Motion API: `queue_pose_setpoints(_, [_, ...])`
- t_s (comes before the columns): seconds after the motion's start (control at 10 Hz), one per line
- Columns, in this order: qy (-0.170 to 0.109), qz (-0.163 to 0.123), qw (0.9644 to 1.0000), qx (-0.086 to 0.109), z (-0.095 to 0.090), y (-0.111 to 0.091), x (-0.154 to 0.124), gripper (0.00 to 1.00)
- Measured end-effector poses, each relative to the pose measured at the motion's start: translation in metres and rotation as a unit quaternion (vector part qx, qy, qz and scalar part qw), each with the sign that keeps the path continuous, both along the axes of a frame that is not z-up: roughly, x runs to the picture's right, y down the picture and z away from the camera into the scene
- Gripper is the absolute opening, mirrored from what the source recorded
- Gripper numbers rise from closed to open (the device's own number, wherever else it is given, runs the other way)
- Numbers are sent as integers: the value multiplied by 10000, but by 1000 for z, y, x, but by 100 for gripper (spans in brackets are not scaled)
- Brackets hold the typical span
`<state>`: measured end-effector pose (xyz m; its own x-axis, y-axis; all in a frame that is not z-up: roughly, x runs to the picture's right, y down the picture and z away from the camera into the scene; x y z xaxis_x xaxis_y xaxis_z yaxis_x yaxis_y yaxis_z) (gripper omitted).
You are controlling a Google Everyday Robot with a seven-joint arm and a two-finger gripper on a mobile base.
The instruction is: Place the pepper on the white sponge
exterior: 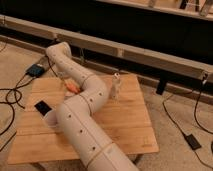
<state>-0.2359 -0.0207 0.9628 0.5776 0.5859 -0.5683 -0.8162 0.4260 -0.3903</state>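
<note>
The orange-red pepper lies on the wooden table at its far left, right against the arm's left side. My gripper hangs down from the bent wrist just behind and above the pepper, mostly hidden by the arm. Whether it touches the pepper cannot be told. The white sponge seems to show partly beside the pepper; the arm may cover the rest.
A small upright white bottle stands at the table's far right. A black flat device lies at the left, with a white cup partly behind the arm. A blue box and cables lie on the floor at the left.
</note>
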Motion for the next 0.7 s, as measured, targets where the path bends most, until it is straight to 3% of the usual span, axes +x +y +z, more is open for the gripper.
queue_pose_setpoints(0.7, [-90,15,10000,-20,-17,-16,8,80])
